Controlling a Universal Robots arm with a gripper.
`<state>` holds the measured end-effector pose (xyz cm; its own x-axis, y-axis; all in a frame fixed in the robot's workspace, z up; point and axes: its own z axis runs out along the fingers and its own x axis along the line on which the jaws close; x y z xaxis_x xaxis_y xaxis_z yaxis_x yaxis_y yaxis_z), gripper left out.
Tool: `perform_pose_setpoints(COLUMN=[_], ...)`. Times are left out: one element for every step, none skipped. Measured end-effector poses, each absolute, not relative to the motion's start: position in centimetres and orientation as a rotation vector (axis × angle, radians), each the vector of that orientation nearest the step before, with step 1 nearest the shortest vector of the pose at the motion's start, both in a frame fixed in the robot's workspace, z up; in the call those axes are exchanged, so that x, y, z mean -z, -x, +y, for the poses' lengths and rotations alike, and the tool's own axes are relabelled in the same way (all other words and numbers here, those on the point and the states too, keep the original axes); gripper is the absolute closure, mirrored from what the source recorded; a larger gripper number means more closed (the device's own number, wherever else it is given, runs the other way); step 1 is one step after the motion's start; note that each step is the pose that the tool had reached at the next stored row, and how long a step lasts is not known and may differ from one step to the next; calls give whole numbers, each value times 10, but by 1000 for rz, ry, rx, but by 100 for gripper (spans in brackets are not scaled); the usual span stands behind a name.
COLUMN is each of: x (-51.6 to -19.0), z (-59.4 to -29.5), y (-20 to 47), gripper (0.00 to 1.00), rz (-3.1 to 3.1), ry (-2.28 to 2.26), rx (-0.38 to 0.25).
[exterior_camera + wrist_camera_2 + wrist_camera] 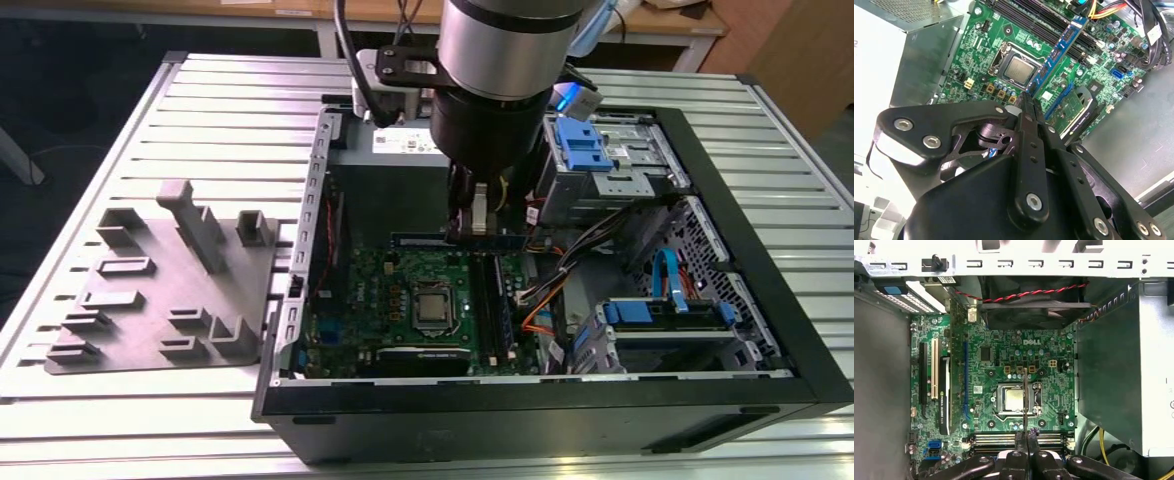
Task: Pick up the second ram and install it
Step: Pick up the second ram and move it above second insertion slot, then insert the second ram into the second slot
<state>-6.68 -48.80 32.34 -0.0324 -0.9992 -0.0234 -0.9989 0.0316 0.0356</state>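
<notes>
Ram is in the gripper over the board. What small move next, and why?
Probably turn the wrist. The gripper holds the second ram above the motherboard, and the stick lies crosswise to the memory slots, so it likely cannot seat until lined up.

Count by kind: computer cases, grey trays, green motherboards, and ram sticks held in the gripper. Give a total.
computer case: 1
grey tray: 1
green motherboard: 1
second ram, held in the gripper: 1
Total: 4
</notes>
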Motion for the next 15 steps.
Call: perform_pose_setpoints(x=[-323, -323, -323, -323, -323, -323, -323, -323, -323, -323, -323, -323, -323, -323, -323], z=[-488, -488, -488, -488, -488, -488, -488, -488, -488, -488, -488, -488, -488, -488, -488], y=[67, 67, 67, 67, 67, 67, 67, 67, 67, 67, 67, 67, 67, 67, 67], gripper=[92, 92, 92, 92, 92, 92, 92, 92, 92, 92, 92, 92, 92, 92, 92], rz=[-2250, -2251, -2251, -2251, -2251, -2251, -2251, -2251, -2251, -2251, -2251, -2251, -2251, -2251, -2251], ry=[-2180, -2180, -2180, -2180, -2180, -2180, -2180, -2180, -2180, -2180, -2180, -2180, -2180, -2180, -2180], rx=[66, 66, 66, 66, 66, 66, 66, 66, 66, 66, 66, 66, 66, 66, 66])
